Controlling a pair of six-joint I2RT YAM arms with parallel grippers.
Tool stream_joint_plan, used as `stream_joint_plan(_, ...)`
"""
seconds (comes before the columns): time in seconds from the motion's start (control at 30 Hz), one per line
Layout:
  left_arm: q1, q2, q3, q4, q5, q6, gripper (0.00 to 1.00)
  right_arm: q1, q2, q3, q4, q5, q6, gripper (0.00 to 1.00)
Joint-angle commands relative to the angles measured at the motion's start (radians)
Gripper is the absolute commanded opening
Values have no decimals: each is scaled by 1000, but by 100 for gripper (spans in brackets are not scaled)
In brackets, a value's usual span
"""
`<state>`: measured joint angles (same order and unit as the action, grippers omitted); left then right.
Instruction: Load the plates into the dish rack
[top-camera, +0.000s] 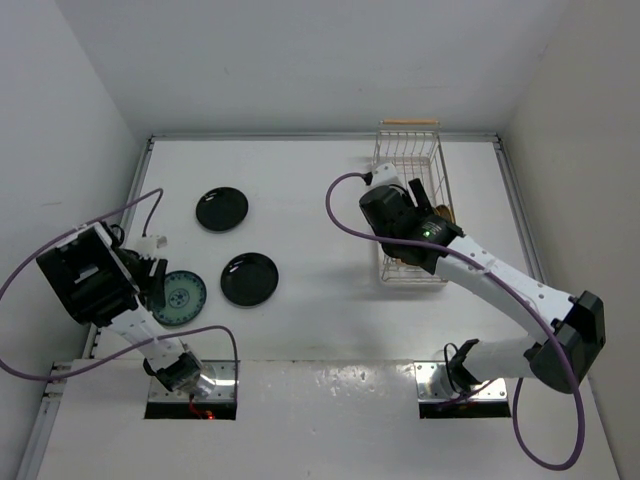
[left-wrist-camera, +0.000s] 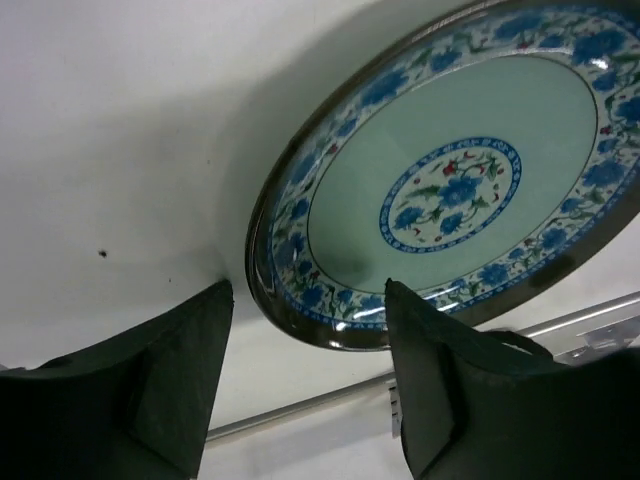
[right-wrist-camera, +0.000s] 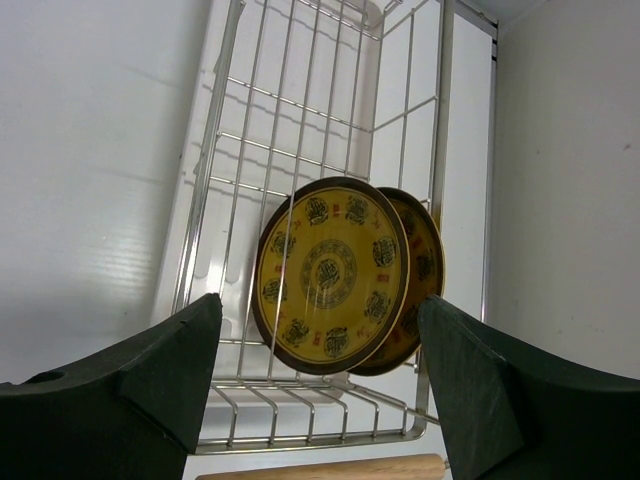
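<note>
Your left end effector (left-wrist-camera: 307, 325) gapes astride the near rim of the teal plate (left-wrist-camera: 455, 190), seemingly to pinch it off the bench (left-wrist-camera: 100, 150), while the right end effector (right-wrist-camera: 320, 305), released, faces two yellow plates (right-wrist-camera: 330, 275) standing in the dish rack (right-wrist-camera: 300, 130).

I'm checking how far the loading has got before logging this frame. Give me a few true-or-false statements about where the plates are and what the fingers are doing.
1. Two yellow plates stand on edge in the dish rack. True.
2. Both black plates are already in the rack. False: they lie flat on the table, left of the rack.
3. The right gripper is shut on a yellow plate. False: its fingers are spread wide and hold nothing.
4. The teal plate lies on the table, just in front of the open left gripper. True.
</note>
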<state>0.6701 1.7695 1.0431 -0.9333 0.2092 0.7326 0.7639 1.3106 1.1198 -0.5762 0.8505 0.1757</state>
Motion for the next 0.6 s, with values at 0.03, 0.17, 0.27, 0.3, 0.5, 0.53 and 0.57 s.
stream_joint_plan(0.03, 33, 65, -55, 27, 16, 36, 63, 9, 6, 5, 35, 2, -15, 78)
stream_joint_plan(0.17, 33, 65, -49, 16, 54, 25, 8, 12, 6, 5, 41, 1, -21, 78)
stream_joint_plan(0.27, 33, 33, 12, -19, 106, 7, 0, 17, 10, 8, 42, -2, -24, 78)
stream_joint_plan(0.3, 33, 19, 32, -28, 120, 7, 0, 18, 12, 8, 44, -4, -24, 78)
stream_joint_plan(0.5, 33, -131, 282, -269, 387, 149, 0, 35, 1, 26, 61, -193, -36, 78)
stream_joint_plan(0.53, 23, -149, 316, -332, 421, 169, 0, 35, -11, 26, 71, -244, -32, 78)
stream_joint_plan(0.57, -3, -171, 372, -355, 480, 185, 0, 38, -19, 23, 85, -384, -35, 78)
